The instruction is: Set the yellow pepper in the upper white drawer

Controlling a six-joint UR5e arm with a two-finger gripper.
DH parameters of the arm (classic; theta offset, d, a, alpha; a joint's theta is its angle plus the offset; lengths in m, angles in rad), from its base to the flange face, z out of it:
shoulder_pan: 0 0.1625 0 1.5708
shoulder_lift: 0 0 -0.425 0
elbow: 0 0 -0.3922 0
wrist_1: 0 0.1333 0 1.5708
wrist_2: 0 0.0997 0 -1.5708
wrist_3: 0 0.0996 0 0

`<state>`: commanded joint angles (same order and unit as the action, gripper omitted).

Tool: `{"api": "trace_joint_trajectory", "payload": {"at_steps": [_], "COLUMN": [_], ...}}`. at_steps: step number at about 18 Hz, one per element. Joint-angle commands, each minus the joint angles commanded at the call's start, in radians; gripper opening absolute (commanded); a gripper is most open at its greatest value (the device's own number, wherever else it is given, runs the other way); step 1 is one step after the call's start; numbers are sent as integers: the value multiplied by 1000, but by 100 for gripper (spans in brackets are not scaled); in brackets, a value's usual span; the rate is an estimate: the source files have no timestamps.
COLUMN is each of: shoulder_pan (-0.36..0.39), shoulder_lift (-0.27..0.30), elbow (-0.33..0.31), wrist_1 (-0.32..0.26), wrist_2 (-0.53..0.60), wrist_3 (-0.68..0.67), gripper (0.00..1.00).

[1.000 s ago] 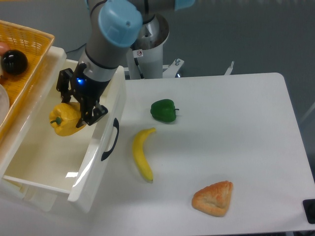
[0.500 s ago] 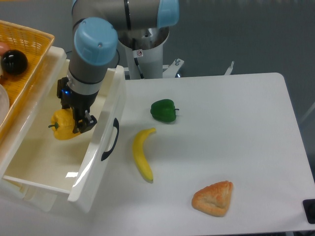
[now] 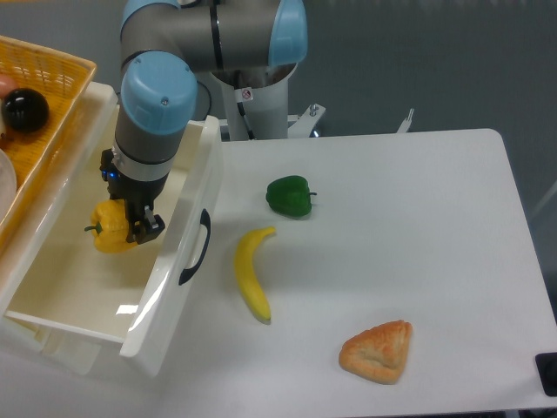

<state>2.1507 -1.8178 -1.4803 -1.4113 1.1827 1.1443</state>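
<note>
Fingers (image 3: 148, 228) of the gripper (image 3: 130, 222) are clamped on the yellow pepper (image 3: 111, 228), one dark pad showing on its right flank and the other hidden behind the fruit or the wrist. The pepper bulges out to the left of the fingers, its short green stem poking leftward too, so its stem-to-base line runs roughly sideways across the drawer rather than upright.

It hangs inside the outline of the upper white drawer (image 3: 52, 287), over the middle-to-rear part of the pale floor, left of the front panel with the dark curved handle (image 3: 197, 247). From this angle I cannot tell whether the pepper's underside is touching the drawer floor or sits just above it; no shadow is clear enough to settle that.

What matters for the next move, I'd judge, is that the fruit is straight below the wrist and well within the walls, so letting go should drop it where it belongs; the front wall is near the right finger, and a wide opening could brush it.

Out on the white table (image 3: 418, 218), well clear, lie a green pepper (image 3: 289, 196), a banana (image 3: 252, 272) and a croissant (image 3: 378, 350). A yellow woven basket (image 3: 52, 104) sits behind the drawer on the left.
</note>
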Motion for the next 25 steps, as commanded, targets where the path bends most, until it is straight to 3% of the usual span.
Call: {"api": "trace_joint_trajectory", "payload": {"at_steps": [2,4,5,10,13,16,22,25], "shoulder_pan": [-8,-9,-9,-9,-6,9,72,109], "shoulder_lift": [-2,-6,-8,-8,-5,3,9,24], "elbow": [0,0,0,2,3,6,11,32], "wrist_1": [0,9,21,34,83,94,124,124], "wrist_2": [12,21,23,22,17,-6,-101,-132], "wrist_3": [-2,0,-2,0,-12,-15,-57,-148], "gripper": [53,73,76,84,87,87,88,88]}}
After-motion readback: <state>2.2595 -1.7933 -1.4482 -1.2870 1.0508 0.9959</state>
